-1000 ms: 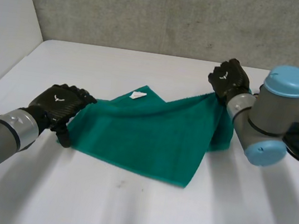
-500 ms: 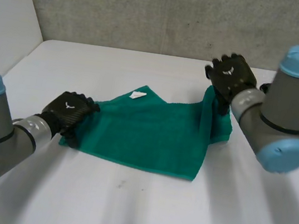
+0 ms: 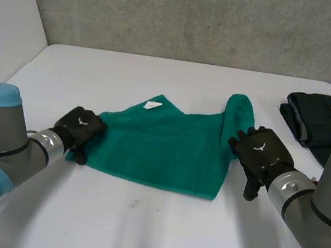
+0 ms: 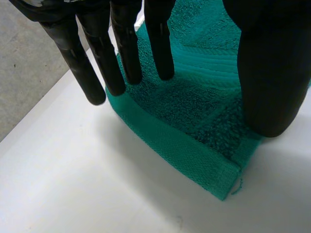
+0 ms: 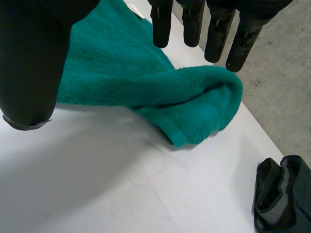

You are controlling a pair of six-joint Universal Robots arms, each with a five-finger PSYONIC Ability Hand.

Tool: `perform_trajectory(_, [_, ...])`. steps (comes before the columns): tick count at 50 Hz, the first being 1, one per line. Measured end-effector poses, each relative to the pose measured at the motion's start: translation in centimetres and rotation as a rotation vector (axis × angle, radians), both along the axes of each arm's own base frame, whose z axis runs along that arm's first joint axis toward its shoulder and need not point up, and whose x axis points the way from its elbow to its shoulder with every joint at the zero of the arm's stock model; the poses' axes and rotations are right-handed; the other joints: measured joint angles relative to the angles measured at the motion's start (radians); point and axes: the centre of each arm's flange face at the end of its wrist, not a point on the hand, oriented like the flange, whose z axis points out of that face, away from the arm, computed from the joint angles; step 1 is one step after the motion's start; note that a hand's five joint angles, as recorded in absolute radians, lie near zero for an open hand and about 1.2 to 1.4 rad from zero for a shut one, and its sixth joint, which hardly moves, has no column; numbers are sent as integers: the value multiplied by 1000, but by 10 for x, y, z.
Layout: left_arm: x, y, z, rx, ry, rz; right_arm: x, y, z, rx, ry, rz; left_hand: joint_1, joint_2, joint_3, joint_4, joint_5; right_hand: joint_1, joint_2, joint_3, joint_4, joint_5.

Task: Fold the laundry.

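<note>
- White table (image 3: 138, 220), bare at the near edge; both arms come in from the near corners.
- Left hand (image 3: 79, 128): at the left corner of the green towel (image 3: 162, 145). Open, nothing grasped.
- Left wrist view: fingers (image 4: 126, 48) straight and spread, tips over the towel's hemmed edge. Thumb (image 4: 267, 73) is apart from them, with its tip on or just above the cloth near the corner. Can't tell if anything presses down.
- Right hand (image 3: 262, 154): just beside the towel's right edge, about level with the left hand. Also open, holding nothing.
- Right wrist view: fingers (image 5: 216, 34) straight, tips above the bunched end of the towel. Thumb (image 5: 29, 58) is wide apart and no cloth is pinched between thumb and fingers.
- The towel lies on the table between the two hands, mostly flat, with its left corner and near edge down on the surface.
- Its right end is not flat: it is rolled over into a thick rounded fold (image 3: 240, 110) that stands up beyond the right hand.
- White tag (image 3: 153, 104) on the towel's far corner, facing up.
- Dark folded clothes (image 3: 319, 119) stacked at the table's far right, well apart from the towel, with neither hand on them.
- Grey wall (image 3: 200, 17) behind the table's far edge.
</note>
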Motion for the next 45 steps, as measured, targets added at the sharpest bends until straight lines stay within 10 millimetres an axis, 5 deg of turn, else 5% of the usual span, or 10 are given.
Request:
perform_trajectory(15, [-5,-6,2,-20,7,-9,-5,7,-7,24,9,-6,315,325,319,319,357,0,0,0,0,0])
perform_trajectory(18, [-7,-6,3,-24,9,-15,-7,10,-6,25,9,-11,538,560,556,561,592,0,0,0,0,0])
perform_trajectory(23, [-9,-5,4,-26,9,-14,-11,12,-3,33,-7,-33,539,606,603,608,611,0,0,0,0,0])
perform_trajectory(27, [-11,-1,14,-45,12,-5,-20,10,0,82,-85,-102,539,607,604,608,611,0,0,0,0,0])
perform_trajectory(33, [-13,12,54,-105,76,17,-34,12,-8,305,-272,-235,539,608,604,608,611,10,40,45,20,22])
perform_trajectory(45, [-16,44,107,-150,229,19,-20,5,-31,529,-431,-199,539,608,605,612,611,135,157,183,165,142])
